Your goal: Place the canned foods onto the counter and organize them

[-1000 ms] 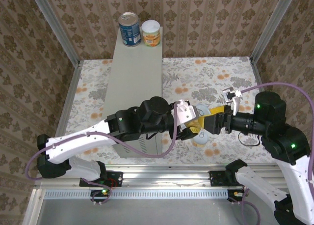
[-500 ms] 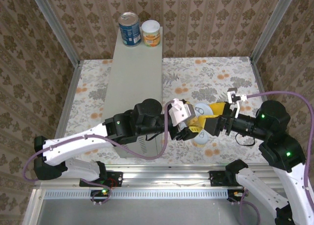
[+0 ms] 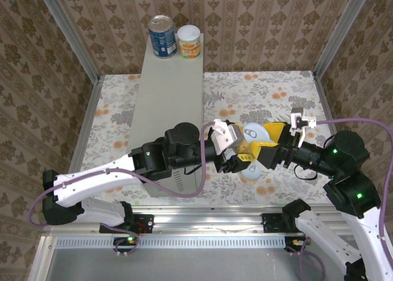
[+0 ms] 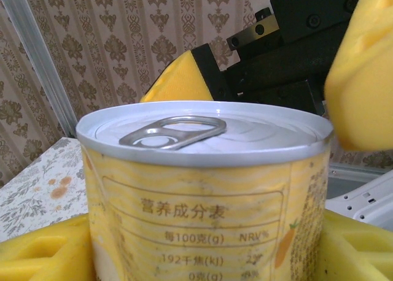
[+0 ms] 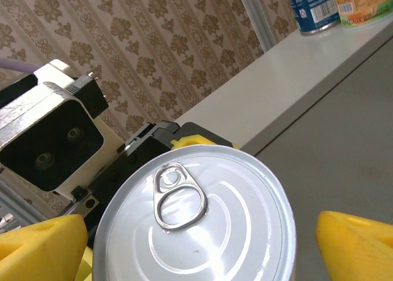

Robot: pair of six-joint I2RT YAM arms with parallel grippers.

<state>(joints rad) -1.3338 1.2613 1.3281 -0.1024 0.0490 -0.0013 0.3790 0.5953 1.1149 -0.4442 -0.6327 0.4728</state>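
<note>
The left gripper (image 3: 244,152) is clamped on a short tin (image 4: 202,189). Its yellow pads (image 4: 43,256) press against the orange-yellow label on both sides, low on the wall. The tin sits upright between the fingers, its pale lid and pull tab facing up and free, with Chinese print on the label turned toward the wrist. The hand holds it above the floral floor (image 3: 270,97), clear of any surface.

Directly ahead of the fingertips, the right gripper (image 3: 270,143) faces the same tin from the opposite side. Its jaws are spread wide, and its yellow fingers (image 5: 356,244) stand off either side of the lid with a gap showing, so it has hold of nothing.

Just beneath the two meeting hands, on the side nearer the arm bases, a pale round disc (image 3: 253,173) lies low by the floor. It looks like another tin's lid, though part of it is hidden.

Behind the left hand, alongside its forearm, stands the counter (image 3: 169,103), a tall light-grey box. At its far end, well away from the hand, a blue-labelled tin (image 3: 162,36) and an orange-labelled tin (image 3: 189,41) stand upright just beside each other, the blue one taller.
</note>
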